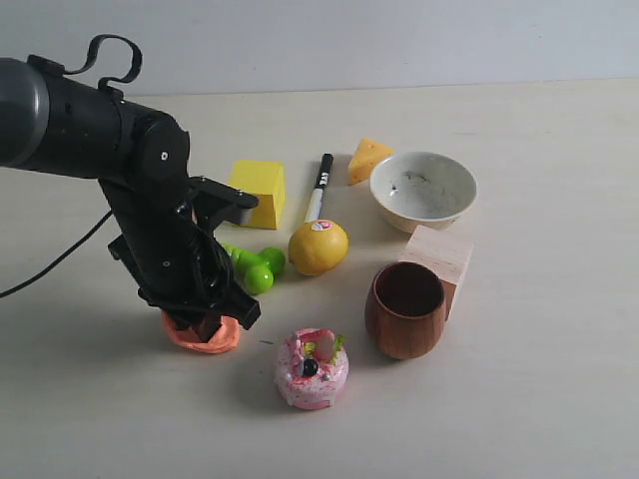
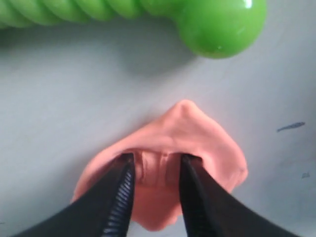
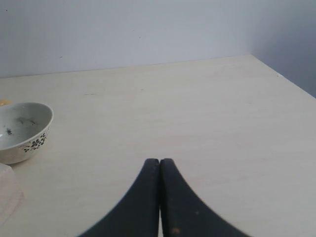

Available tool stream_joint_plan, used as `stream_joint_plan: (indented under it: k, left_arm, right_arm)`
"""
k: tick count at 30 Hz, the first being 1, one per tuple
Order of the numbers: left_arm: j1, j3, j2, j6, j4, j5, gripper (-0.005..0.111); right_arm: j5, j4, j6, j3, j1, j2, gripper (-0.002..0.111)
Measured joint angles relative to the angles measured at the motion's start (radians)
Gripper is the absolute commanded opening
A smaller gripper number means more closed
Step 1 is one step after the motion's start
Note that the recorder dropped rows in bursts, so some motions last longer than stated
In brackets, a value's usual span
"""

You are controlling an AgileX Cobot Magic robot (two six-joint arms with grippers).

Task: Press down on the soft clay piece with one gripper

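The soft clay piece [image 1: 207, 340], a flat salmon-orange lump, lies on the pale table under my left gripper [image 1: 204, 325]. In the left wrist view the clay [image 2: 197, 133] fills the middle, and the left gripper [image 2: 157, 158] stands on it with its jaws a little apart. Both black fingertips [image 2: 124, 174] are sunk into the lump, with a grooved ridge of clay between them. My right gripper [image 3: 159, 161] is shut and empty above bare table, and it does not show in the exterior view.
A green ribbed toy [image 1: 255, 267] lies just behind the clay. Further back are a yellow cube [image 1: 260, 190], a marker [image 1: 319, 186], a lemon [image 1: 318, 246] and a cheese wedge [image 1: 368, 158]. A white bowl [image 1: 423, 190], wooden block [image 1: 439, 254], wooden cup [image 1: 404, 309] and pink cake toy [image 1: 312, 369] stand to the right.
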Motion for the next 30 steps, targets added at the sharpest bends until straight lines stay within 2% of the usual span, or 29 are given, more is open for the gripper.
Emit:
stream_joint_plan:
  k: [5, 10, 12, 30]
  left_arm:
    - [0.0, 0.0, 0.0, 0.0, 0.0, 0.0, 0.033]
    - [0.0, 0.0, 0.0, 0.0, 0.0, 0.0, 0.014]
    - [0.0, 0.0, 0.0, 0.0, 0.0, 0.0, 0.01]
    - [0.0, 0.0, -0.037, -0.016, 0.003, 0.015, 0.009]
  right_arm:
    - [0.0, 0.0, 0.0, 0.0, 0.0, 0.0, 0.0]
    - [0.0, 0.0, 0.0, 0.0, 0.0, 0.0, 0.0]
    - [0.0, 0.0, 0.0, 0.0, 0.0, 0.0, 0.0]
    - [0.0, 0.0, 0.0, 0.0, 0.0, 0.0, 0.0]
